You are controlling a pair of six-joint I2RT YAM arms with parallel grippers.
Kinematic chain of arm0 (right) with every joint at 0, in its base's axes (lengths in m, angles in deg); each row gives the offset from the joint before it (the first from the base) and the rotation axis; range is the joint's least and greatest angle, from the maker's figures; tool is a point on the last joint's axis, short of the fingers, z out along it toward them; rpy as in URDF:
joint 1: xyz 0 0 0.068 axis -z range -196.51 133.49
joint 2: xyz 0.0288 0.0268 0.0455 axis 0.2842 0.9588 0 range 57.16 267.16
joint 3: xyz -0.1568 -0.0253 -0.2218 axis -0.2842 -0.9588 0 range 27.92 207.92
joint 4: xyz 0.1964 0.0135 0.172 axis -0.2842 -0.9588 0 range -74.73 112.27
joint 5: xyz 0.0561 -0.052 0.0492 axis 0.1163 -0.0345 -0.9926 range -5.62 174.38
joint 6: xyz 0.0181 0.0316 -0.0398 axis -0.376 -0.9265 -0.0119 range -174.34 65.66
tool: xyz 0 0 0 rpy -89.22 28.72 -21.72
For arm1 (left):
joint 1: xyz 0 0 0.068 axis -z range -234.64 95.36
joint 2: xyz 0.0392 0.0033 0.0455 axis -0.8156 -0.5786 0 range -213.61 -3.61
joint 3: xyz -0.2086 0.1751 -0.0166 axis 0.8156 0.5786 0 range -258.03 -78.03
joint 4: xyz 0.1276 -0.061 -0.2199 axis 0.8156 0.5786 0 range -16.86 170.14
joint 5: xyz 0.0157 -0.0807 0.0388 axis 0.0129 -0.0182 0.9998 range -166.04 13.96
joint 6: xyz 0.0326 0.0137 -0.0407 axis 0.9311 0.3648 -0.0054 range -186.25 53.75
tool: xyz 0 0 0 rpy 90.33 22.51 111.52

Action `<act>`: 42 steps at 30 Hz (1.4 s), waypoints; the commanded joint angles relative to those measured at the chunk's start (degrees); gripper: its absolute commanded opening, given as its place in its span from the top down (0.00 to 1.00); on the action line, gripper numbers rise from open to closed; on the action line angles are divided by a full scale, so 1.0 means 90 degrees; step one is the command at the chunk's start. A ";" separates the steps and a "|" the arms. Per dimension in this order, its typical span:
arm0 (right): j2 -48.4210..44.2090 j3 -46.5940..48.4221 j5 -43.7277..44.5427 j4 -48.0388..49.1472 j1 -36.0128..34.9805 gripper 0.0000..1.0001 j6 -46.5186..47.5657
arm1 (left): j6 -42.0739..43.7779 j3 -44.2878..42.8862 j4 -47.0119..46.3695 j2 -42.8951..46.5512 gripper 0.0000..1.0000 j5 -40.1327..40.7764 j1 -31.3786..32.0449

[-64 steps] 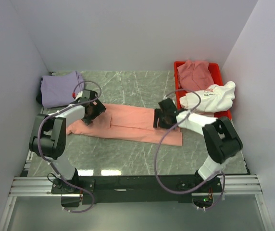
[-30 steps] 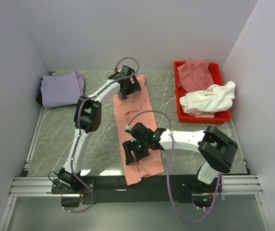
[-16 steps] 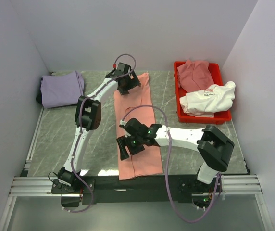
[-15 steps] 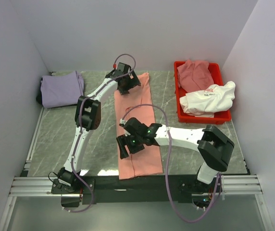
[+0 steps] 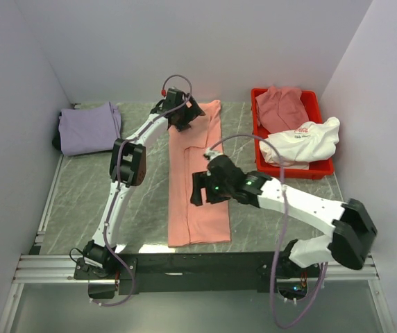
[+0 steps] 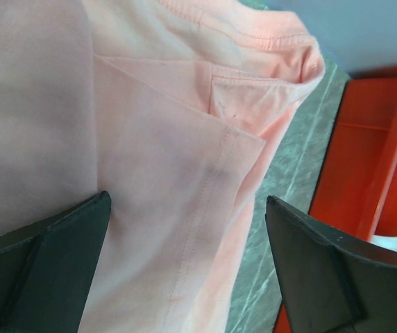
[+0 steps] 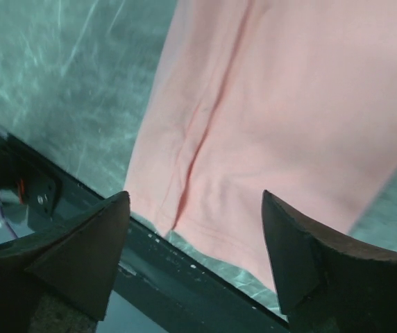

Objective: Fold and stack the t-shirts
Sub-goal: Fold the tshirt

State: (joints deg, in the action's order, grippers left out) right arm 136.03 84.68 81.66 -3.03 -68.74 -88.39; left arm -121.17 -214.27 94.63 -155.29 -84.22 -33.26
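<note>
The pink shirt (image 5: pixel 188 156) lay on the table (image 5: pixel 80 194) as a long thin strip. It ran from the far middle down to the near edge. A moment before, it had lain sideways, from left to right, so the two arms had turned it around. Its near end had also hung over the near edge for a bit. Now that end was back on the table, with the hem just at the edge.

The left gripper (image 5: pixel 187 116) was at the far end of the shirt. In its own camera its fingers (image 6: pixel 46 270) were wide apart, with nothing between them, and the cloth (image 6: pixel 150 139) lay flat below. The right gripper (image 5: pixel 198 189) had moved from the left side of the strip to over its middle. Its fingers (image 7: pixel 66 257) were wide apart too, and held nothing. The shirt (image 7: pixel 275 125) showed under them.

So both had let go, and the shirt was lined up and smooth. It looked ready for the next fold, likely one end over the other.

The purple shirt (image 5: pixel 87 128) sat folded at the far left. The rose shirt (image 5: pixel 282 107) and the white shirt (image 5: pixel 302 142) were in the red bin (image 5: pixel 255 139) at the far right, not folded yet.
</note>
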 commanded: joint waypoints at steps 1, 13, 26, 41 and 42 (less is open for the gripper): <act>-0.0715 -0.0435 0.0293 0.0105 0.0431 0.15 -0.0104 | -0.0100 -0.0340 -0.0299 0.0191 0.01 -0.0272 -0.0052; -0.3128 -0.1862 0.1143 0.0418 0.1349 0.09 -0.0046 | 0.1170 0.3630 0.0317 0.5189 0.00 0.0263 0.0250; -0.2788 -0.2389 0.0430 0.1208 0.1936 0.09 0.0364 | 0.0038 0.9528 0.0902 1.0540 0.01 0.1943 0.0729; -0.2455 -0.2799 -0.0166 0.1073 0.2033 0.09 0.0501 | -0.1329 1.2100 0.1226 1.1922 0.05 -0.0036 0.1645; -0.2464 -0.2829 -0.0195 0.1073 0.2024 0.09 0.0492 | -0.1427 1.2169 0.1128 1.1892 0.05 -0.0125 0.1773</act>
State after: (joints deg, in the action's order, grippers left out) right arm 114.70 59.83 81.20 5.40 -50.86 -84.47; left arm -129.96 -106.63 109.34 -48.15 -78.25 -20.32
